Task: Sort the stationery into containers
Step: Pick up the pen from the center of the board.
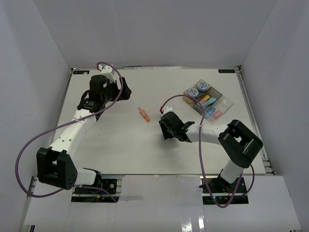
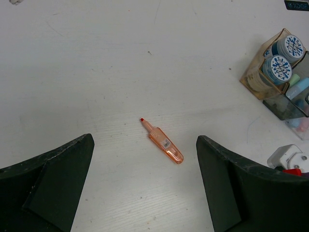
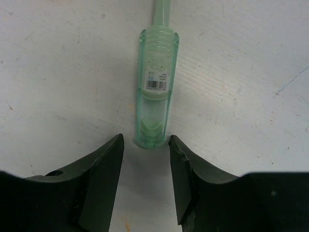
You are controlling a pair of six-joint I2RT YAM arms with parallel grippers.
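Observation:
An orange pastel piece (image 1: 144, 114) lies alone on the white table; in the left wrist view it (image 2: 163, 141) lies ahead of and between my open left gripper's (image 2: 145, 140) jaws, well below them. My left gripper (image 1: 125, 92) is empty at the far left. A green pastel piece (image 3: 156, 87) lies flat on the table, its near end just at the tips of my right gripper (image 3: 145, 139), which is open and low over it. My right gripper (image 1: 166, 128) hides that piece from above. The containers (image 1: 219, 107) at the far right hold two patterned rolls (image 1: 193, 92) (image 1: 203, 86) and several pastel pieces (image 1: 206, 100).
The left wrist view shows the amber tray (image 2: 252, 76) with both rolls (image 2: 279, 67) at the right edge, next to a smoky grey tray (image 2: 285, 107). Purple cables loop along both arms. White walls enclose the table on three sides.

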